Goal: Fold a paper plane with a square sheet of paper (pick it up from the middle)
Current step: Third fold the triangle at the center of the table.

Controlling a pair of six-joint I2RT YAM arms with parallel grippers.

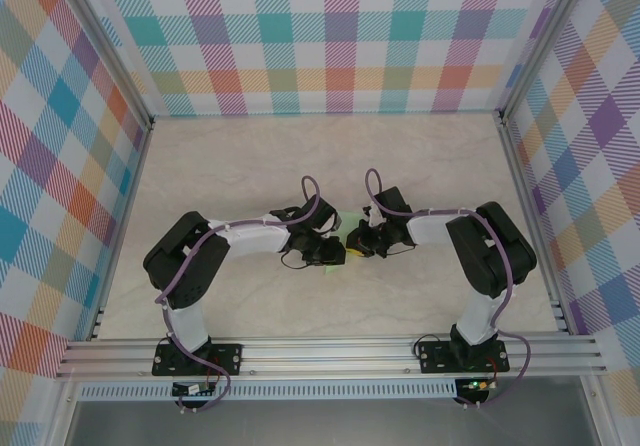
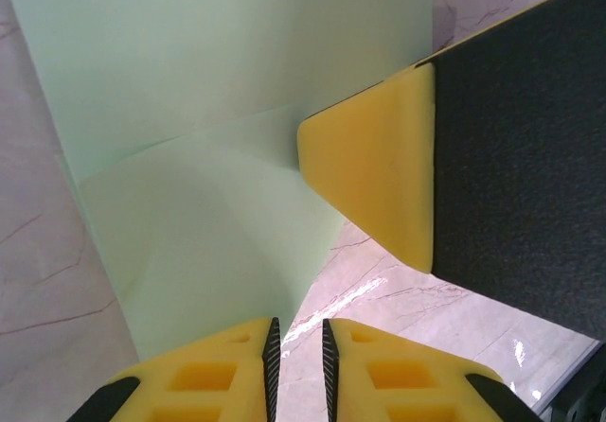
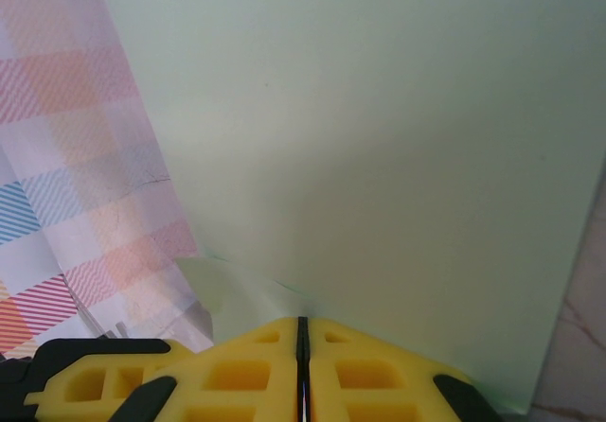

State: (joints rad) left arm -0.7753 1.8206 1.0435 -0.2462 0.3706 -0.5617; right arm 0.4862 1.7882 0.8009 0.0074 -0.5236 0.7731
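**Both tools meet at the green sheet in mid-desk**

The pale marbled desk (image 1: 250, 156) sits inside pastel checked walls (image 1: 340, 36). Across it, the white-and-black left arm (image 1: 250, 234) and right arm (image 1: 440, 228) bend inward until their tips nearly touch at the desk's centre.

Between those tips is the thin pale mint-green square sheet of paper (image 3: 379, 157), lying mostly flat on the desk. The right tool's yellow fingers are pressed together on the sheet's lower edge. In the left wrist view the sheet (image 2: 218, 62) shows a soft diagonal crease, with one flap bowing toward the camera, and the right tool's yellow fingertip (image 2: 369, 176) lies against its right edge.

The left tool (image 2: 298, 325) sits over the sheet's lower part. Its black-padded fingers are a narrow slit apart, with bare desk visible through the gap. The sheet reaches the left-hand finger; I cannot tell whether it is gripped.
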